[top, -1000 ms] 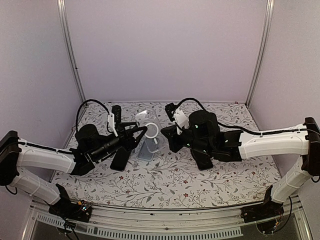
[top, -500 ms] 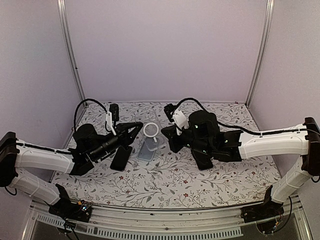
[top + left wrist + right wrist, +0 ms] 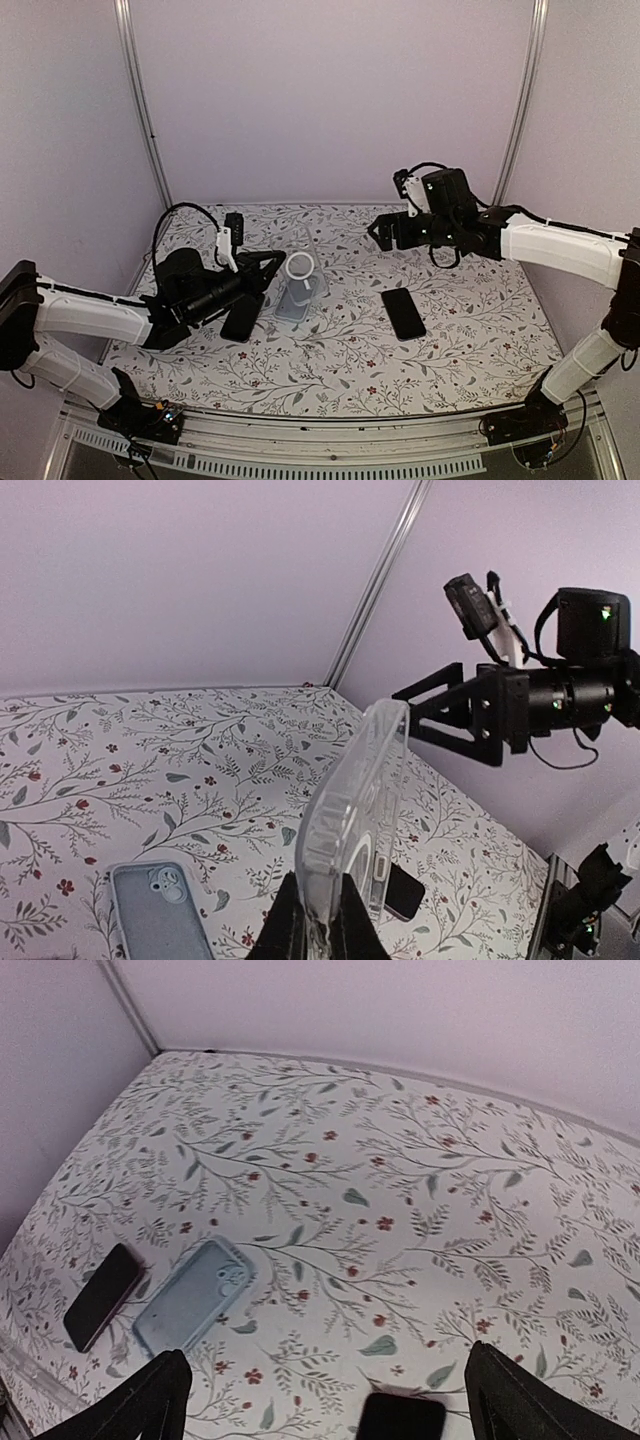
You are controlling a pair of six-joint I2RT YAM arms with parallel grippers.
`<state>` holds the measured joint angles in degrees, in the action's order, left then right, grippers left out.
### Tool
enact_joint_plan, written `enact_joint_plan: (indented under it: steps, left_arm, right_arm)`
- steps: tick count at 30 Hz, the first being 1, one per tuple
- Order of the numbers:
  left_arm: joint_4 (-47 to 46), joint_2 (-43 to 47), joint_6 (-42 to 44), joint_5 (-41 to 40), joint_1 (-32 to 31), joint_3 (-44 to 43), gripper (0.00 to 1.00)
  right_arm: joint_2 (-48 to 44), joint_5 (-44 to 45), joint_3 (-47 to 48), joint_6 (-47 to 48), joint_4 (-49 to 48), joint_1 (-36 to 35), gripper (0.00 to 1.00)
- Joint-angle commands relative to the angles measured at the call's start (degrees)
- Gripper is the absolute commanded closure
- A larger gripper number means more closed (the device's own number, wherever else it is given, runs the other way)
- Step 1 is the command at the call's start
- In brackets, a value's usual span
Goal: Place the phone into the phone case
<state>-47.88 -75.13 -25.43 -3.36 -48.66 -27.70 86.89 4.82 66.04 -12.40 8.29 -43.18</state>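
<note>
Left gripper (image 3: 320, 927): it is closed tight on the left side edge of the clear case (image 3: 355, 810). It holds the case standing up on its end, above the flowery table (image 3: 120, 750).
Clear case: nothing is in it. We can see right through it, and it has a round ring on its back.
Right gripper (image 3: 328, 1355): its two fingers are wide apart and they hold nothing. It hangs high over the far right part of the table, well apart from the clear case.
Pale blue case (image 3: 195, 1295): it lies flat on the table, under the clear case. We cannot tell for sure if anything is inside it.
Left black phone (image 3: 241, 317): it lies flat, just beside the pale blue case.
Right black phone (image 3: 403, 313): it lies flat on its own, on the right gripper's side of the table.
Done so far: the clear case is up and ready in the left gripper.
Left to do: no phone is in the clear case yet. We think the right gripper must go down, take a black phone and push it into the clear case.
</note>
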Motion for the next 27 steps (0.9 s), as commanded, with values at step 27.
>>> enact_joint_plan:
  steps: [27]
  left_arm:
    - [5.2,-6.9,-6.9,2.0,-0.8,-3.4,1.00]
  right_arm:
    - [23.2,-9.3,3.4,-5.5,28.2,6.2,0.01]
